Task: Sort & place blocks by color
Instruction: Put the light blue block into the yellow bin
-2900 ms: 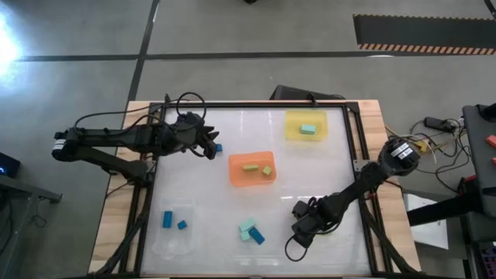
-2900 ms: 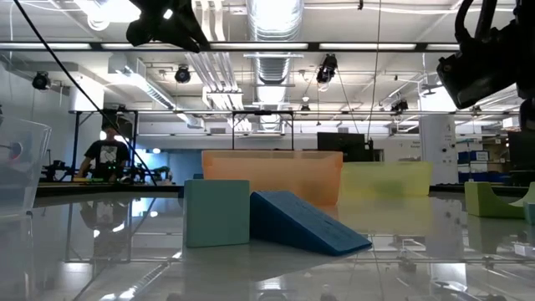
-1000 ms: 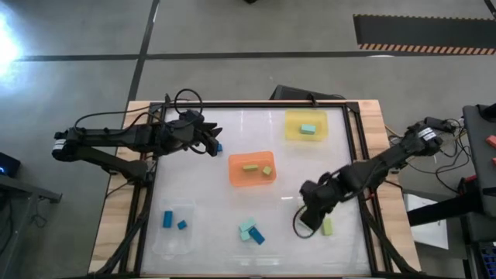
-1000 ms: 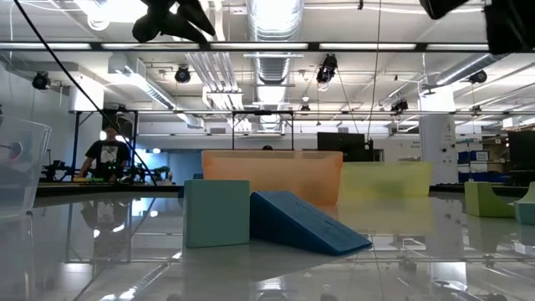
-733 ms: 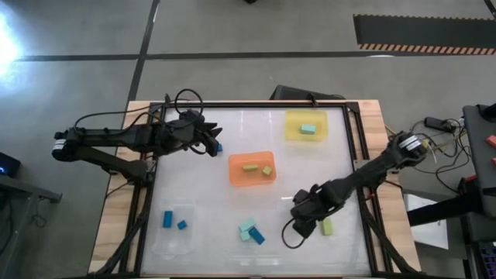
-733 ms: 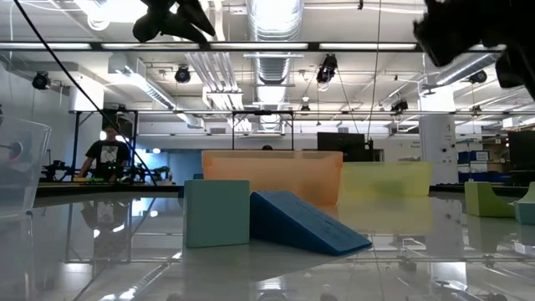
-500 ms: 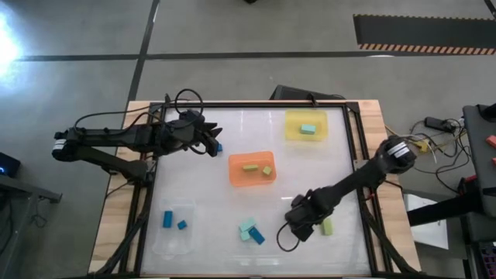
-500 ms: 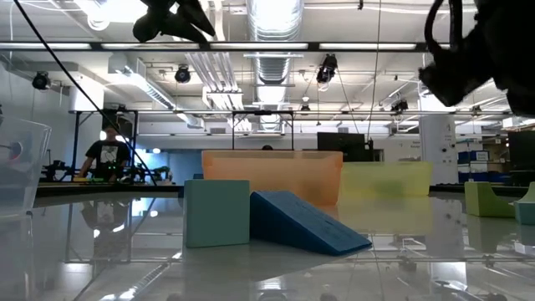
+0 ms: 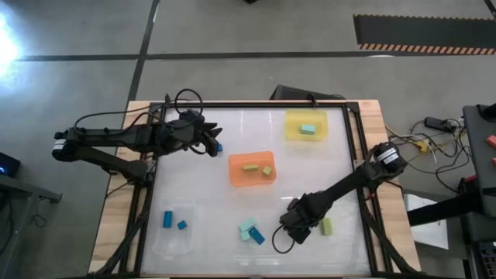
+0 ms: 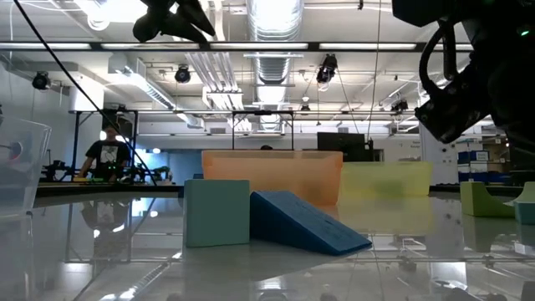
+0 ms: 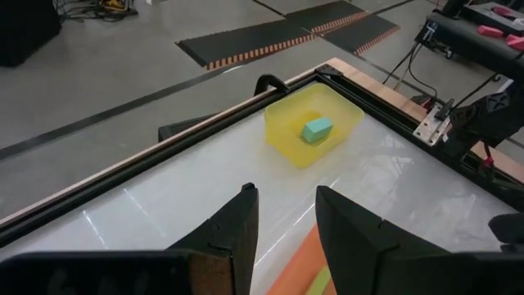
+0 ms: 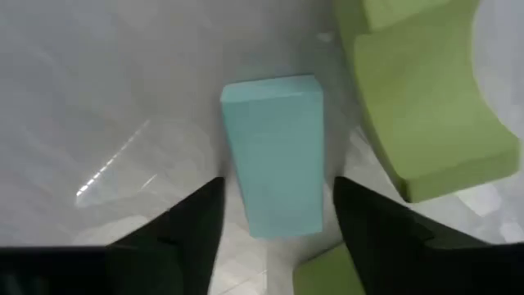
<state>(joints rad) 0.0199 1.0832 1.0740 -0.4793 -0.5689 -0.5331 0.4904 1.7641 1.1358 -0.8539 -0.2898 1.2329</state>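
Right gripper (image 12: 274, 238): I'm bringing it back down, fingers spread astride a teal block (image 12: 274, 153)
Left gripper (image 11: 282, 225): I'm idling it, fingers parted, empty
Meaning: next pick starting

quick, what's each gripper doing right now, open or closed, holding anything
Left gripper: open, holding nothing, raised at the table's far left side.
Right gripper: open, straddling a light teal rectangular block, not clamped on it.

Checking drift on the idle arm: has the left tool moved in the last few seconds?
No. In the high view the left tool sits where it was, just up-left of the orange tray.
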